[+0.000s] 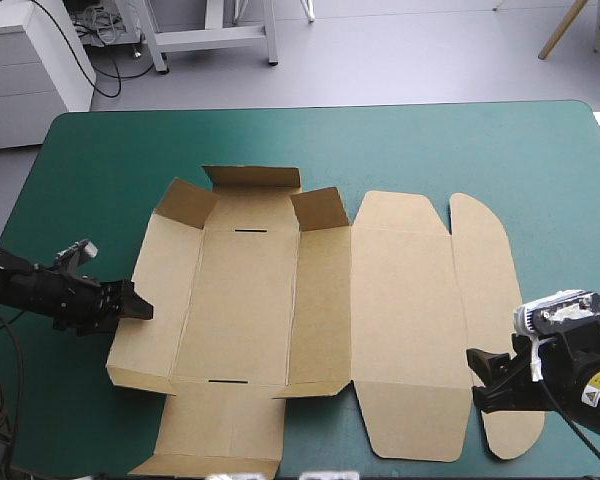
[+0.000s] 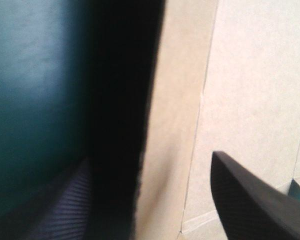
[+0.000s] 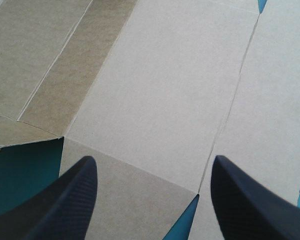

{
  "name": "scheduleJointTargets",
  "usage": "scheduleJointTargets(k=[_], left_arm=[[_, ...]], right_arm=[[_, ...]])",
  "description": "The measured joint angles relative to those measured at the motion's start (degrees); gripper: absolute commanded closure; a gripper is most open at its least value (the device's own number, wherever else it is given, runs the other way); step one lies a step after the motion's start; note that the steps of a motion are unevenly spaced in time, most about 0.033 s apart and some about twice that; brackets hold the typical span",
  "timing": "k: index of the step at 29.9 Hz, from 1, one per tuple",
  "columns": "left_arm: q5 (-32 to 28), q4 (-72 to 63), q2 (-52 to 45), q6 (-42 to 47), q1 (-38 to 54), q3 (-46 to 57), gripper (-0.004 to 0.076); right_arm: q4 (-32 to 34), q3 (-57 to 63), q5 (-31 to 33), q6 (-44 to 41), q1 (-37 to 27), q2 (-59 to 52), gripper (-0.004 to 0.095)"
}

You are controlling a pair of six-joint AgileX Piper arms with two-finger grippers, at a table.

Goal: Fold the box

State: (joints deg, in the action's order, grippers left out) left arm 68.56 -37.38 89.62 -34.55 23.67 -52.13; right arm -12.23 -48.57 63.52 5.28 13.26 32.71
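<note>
The table point(image 1: 310, 140) wears a teal-green cover point(image 1: 100, 200), smooth and flat; in the high view its far edge runs straight from 11 to 1 o'clock, with a rounded corner at each end; the widest bare band lies at 12 o'clock; more bare cover shows at 9 and at 3 o'clock, and smaller patches at 5 and 7 o'clock; the left wrist view shows a broad, blurred stretch of cover point(image 2: 35, 100); the right wrist view shows only small wedges of cover point(image 3: 20, 175).
</note>
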Motion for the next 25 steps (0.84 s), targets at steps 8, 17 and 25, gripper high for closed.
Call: scheduleJointTargets(k=[8,17,25], left_arm=[[-0.1,-0.2,1.8,-0.3,-7.7,-0.1,0.0302],[-0.1,-0.7,1.8,-0.4,-8.7,-0.1,0.0652],[-0.3,-0.1,1.8,-4.5,-10.4,-1.0,0.0734]], right_arm=[[0.0,0.0,0.0,-0.9,0.0,0.0,0.0304],[-0.5,0.0,0.0,-1.6,0.0,0.0,0.0304],[-0.6,0.0,0.4,-2.0,0.0,0.0,0.0305]])
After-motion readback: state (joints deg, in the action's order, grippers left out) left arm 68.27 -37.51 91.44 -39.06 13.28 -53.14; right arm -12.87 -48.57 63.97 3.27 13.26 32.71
